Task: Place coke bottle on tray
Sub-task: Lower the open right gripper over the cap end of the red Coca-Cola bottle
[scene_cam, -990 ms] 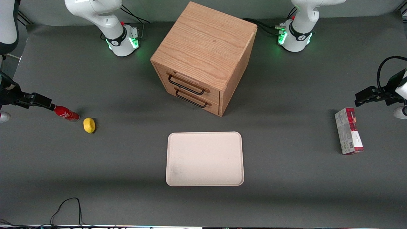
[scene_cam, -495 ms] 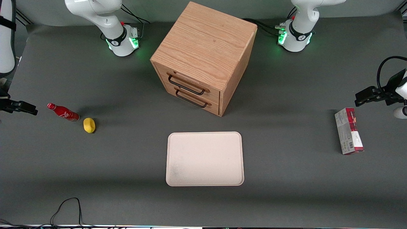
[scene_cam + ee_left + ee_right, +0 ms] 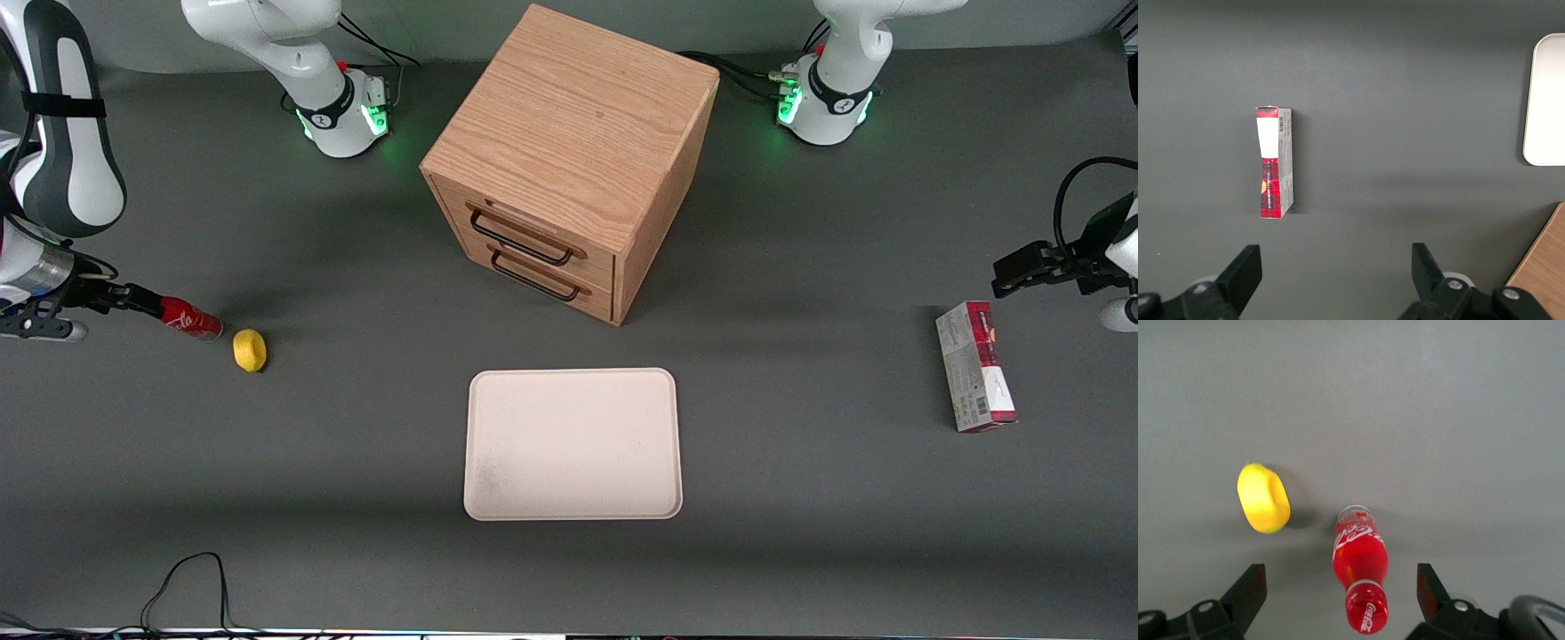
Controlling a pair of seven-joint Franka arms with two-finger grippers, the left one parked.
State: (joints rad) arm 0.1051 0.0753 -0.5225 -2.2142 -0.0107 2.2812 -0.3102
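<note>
The coke bottle (image 3: 191, 322) is a small red bottle with white script. It stands upright on the dark table near the working arm's end, beside a yellow lemon-like lump (image 3: 250, 349). My right gripper (image 3: 142, 300) is over the bottle's top and hides its cap in the front view. In the right wrist view the gripper (image 3: 1341, 590) is open, with one finger on each side of the bottle (image 3: 1360, 560), apart from it. The cream-white tray (image 3: 573, 443) lies flat and bare, in front of the wooden drawer cabinet and nearer the front camera.
The wooden drawer cabinet (image 3: 569, 160) with two black handles stands mid-table. The yellow lump (image 3: 1263, 498) lies close beside the bottle. A red-and-grey carton (image 3: 975, 365) lies toward the parked arm's end, also seen in the left wrist view (image 3: 1275, 162), where the tray's edge (image 3: 1546, 100) shows.
Half a second ago the gripper had drawn back from the bottle toward the table's end. It has returned and stands over the bottle's top. The bottle has hardly moved.
</note>
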